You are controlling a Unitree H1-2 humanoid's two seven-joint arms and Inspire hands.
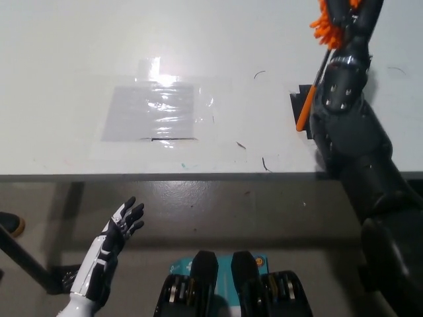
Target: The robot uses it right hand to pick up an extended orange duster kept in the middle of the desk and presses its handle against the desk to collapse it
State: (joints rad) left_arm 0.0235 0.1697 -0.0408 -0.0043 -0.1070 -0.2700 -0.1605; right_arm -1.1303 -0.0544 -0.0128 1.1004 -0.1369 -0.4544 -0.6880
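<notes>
The orange duster [317,63] is up at the far right of the white counter [79,66], not in the middle. Its fluffy orange head is at the top edge of the picture, and its thin stick slants down to the orange handle. The handle end sits close to a small black block [299,111] on the counter. I think it points down like this so it can be pushed against the counter to make it short.

The black right hand [347,16] is up by the fluffy head, mostly cut off by the picture's edge. It seems to hold the duster, but I cannot tell how its fingers are set.

The white left hand [119,231] rests low beside the counter's front edge. Its fingers are spread and hold nothing, since this job is for the other hand.

A shiny taped patch [155,109] lies left of the middle of the counter.
</notes>
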